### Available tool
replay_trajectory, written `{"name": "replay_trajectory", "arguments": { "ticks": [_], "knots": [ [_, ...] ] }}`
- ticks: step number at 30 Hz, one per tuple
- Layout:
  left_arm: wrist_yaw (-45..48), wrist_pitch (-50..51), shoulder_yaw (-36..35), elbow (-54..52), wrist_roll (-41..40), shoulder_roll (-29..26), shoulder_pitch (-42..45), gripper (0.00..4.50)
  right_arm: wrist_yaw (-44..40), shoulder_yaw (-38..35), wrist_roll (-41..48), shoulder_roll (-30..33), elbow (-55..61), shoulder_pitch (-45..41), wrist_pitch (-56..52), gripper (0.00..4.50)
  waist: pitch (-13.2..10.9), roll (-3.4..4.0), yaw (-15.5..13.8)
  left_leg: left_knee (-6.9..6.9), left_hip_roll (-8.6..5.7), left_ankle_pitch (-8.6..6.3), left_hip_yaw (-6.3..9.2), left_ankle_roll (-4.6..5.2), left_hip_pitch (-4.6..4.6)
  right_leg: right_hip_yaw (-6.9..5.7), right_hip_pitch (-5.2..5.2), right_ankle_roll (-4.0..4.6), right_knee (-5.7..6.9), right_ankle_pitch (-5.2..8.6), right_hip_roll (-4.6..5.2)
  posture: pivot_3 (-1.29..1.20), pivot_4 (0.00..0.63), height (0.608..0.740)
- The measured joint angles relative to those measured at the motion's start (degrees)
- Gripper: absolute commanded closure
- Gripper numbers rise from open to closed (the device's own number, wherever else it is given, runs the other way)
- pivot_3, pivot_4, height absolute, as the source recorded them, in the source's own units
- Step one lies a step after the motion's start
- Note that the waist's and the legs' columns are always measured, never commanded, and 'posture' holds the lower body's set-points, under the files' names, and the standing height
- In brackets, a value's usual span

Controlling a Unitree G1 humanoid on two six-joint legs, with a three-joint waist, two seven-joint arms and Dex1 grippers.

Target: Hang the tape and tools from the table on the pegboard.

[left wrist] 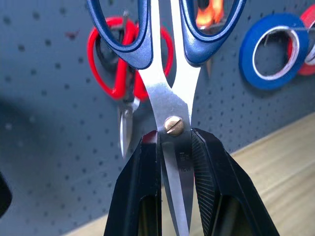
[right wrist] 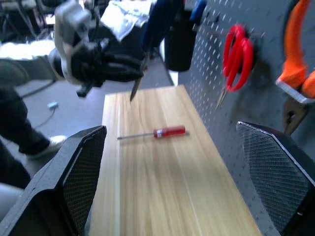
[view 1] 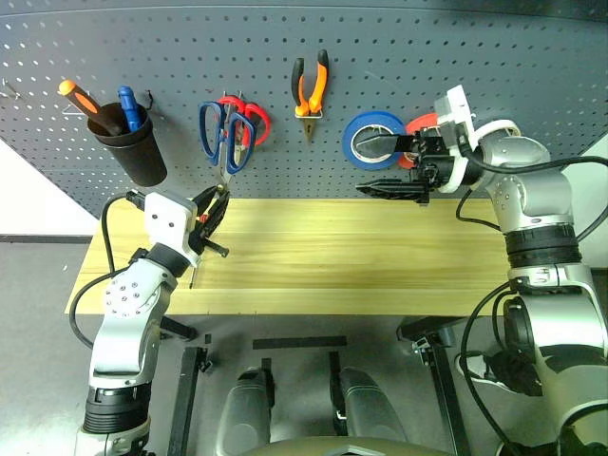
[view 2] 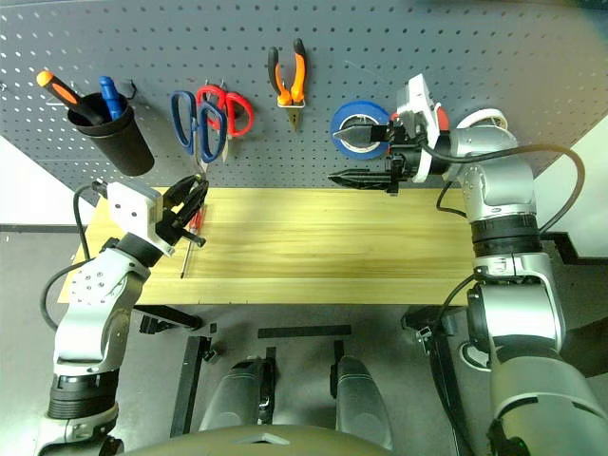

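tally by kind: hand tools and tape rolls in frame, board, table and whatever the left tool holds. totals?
Scissors: 2, blue scissors held by the left tool, red scissors on the pegboard
Pliers: 1
Screwdrivers: 3, orange and blue in the cup, red on the table
Tape rolls: 3, blue, red-orange, whitish
Total: 9

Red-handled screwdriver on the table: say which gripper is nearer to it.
Left. The left gripper, shut on the blue-handled scissors, hangs well above the screwdriver. The right gripper, open, is far along the table, by the blue tape roll.
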State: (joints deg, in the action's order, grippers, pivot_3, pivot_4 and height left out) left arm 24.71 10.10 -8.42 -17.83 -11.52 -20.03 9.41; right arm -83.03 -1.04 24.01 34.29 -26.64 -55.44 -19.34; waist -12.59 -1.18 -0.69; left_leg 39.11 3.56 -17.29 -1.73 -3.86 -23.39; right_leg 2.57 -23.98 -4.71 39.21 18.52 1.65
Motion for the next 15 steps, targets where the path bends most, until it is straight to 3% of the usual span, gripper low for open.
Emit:
{"name": "replay_trajectory", "arguments": {
  "ticks": [15],
  "knots": [
    [-4.6, -0.3, 3.2, 8.1, 3.1, 1.8, 6.7, 3.96, 1.4, -1.6, 2.0, 0.5, 2.5, -0.9, -1.6, 0.00, 2.0, 0.03, 0.0, 0.06, -0.03, 0.00, -0.02, 0.01, 0.01, 0.04, -0.02, -0.01, 0.10, -0.02, -0.04, 0.04, 0.086, 0.740]
  ]
}}
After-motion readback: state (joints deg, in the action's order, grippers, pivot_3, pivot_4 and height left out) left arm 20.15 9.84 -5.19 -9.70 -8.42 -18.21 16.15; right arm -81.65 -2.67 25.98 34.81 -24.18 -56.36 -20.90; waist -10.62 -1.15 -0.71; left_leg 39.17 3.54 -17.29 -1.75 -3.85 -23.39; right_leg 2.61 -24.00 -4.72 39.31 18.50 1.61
